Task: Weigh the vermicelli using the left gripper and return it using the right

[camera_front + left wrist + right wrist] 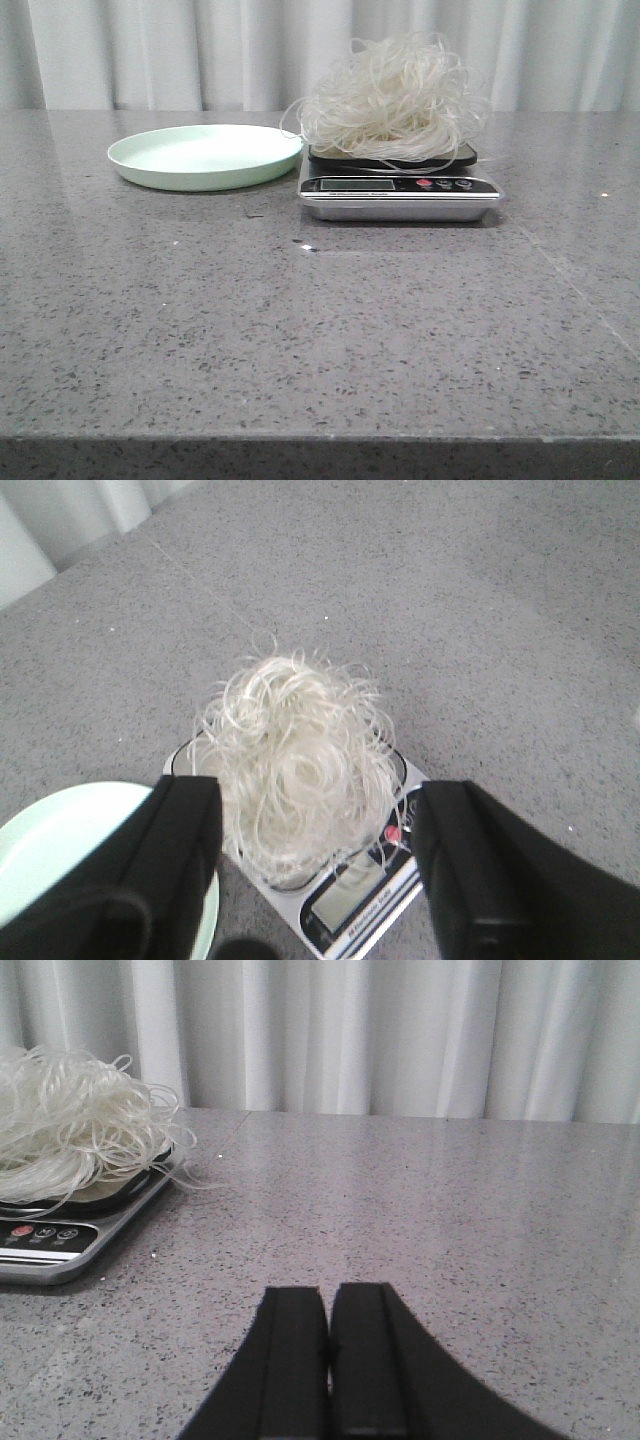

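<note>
On steel scale (400,196), fluffy vermicelli (392,98)

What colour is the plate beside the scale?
Pale mint green plate, plain, no pattern; clearest in the front view.

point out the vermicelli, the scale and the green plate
vermicelli (392,88), front view, middle of the noodle nest
scale (398,198), front view, silver front edge under the display
green plate (200,150), front view, bare inner surface

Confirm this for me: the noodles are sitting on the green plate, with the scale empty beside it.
Not right. The noodles sit on the scale; the green plate beside it is the empty one. The front view shows this.
</note>
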